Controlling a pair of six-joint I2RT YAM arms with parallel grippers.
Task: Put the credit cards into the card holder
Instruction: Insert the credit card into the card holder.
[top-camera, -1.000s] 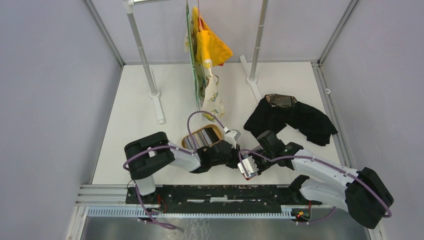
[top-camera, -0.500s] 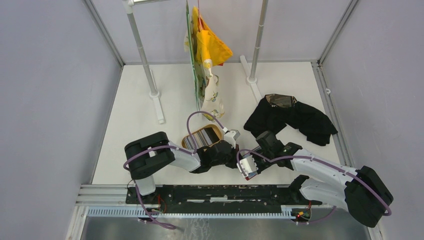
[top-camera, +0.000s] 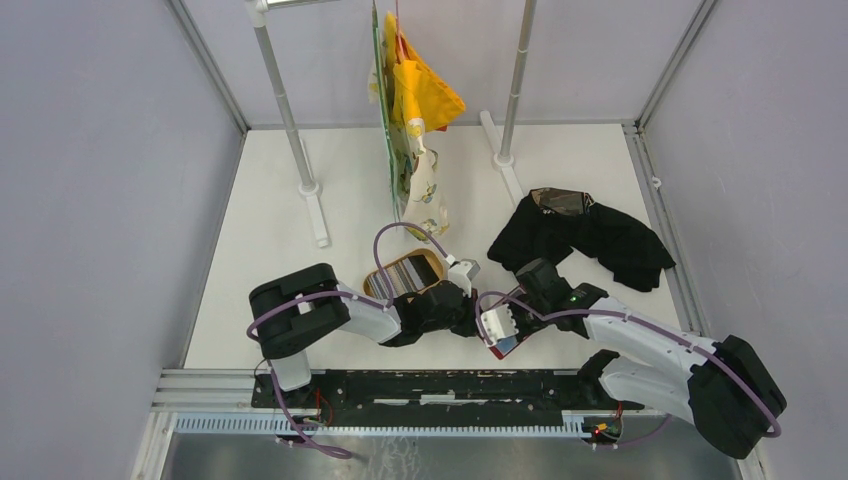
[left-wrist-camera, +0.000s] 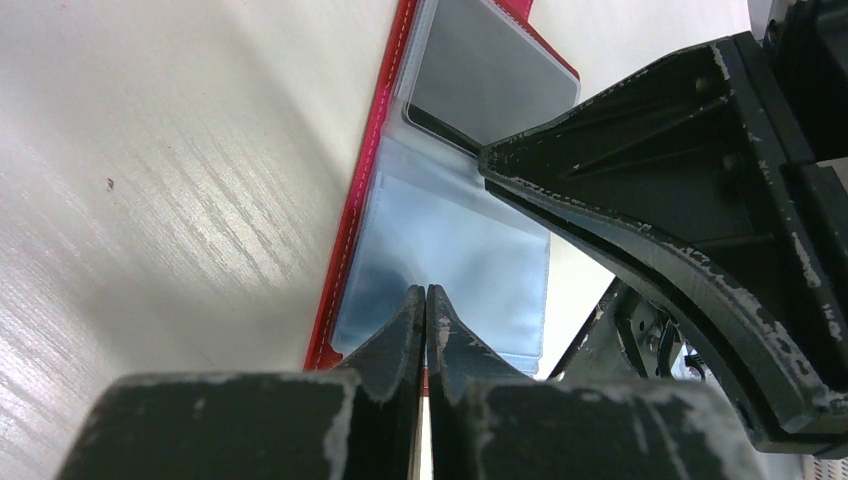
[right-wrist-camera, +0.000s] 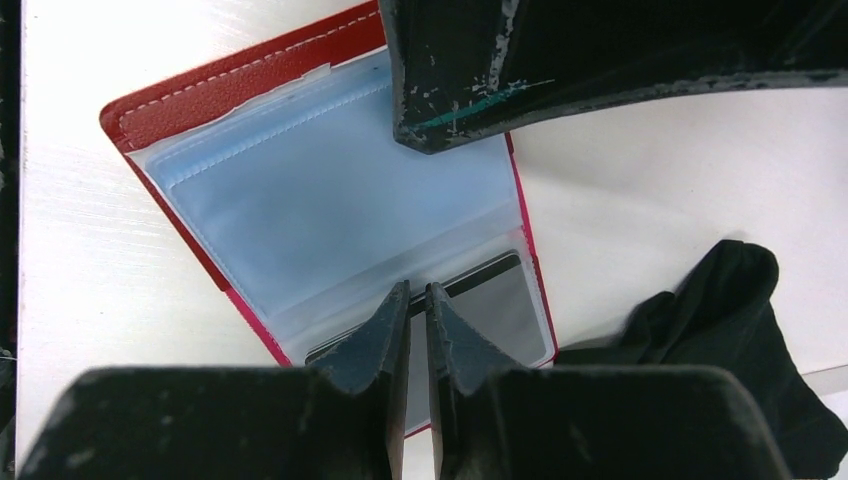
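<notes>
Left gripper (left-wrist-camera: 427, 296): fingers pressed together; whether they hold anything cannot be told.
Right gripper (right-wrist-camera: 418, 292): fingers almost together; hold likewise unclear.
Card holder (right-wrist-camera: 330, 200): open flat, just beyond both fingertips, long axis roughly gripper to gripper.
Card (right-wrist-camera: 500, 310): sleeved, at the right fingertips.

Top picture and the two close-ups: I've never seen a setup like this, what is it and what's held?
Two robot arms, left and right, seen from above; each close-up comes from a camera on one wrist. On the white table: an open red leather-look card wallet with clear sleeves, a grey plastic card in one, a tan oval wooden tray and a black cloth. The left tool is shut at a sleeve edge, the right tool by the card.
</notes>
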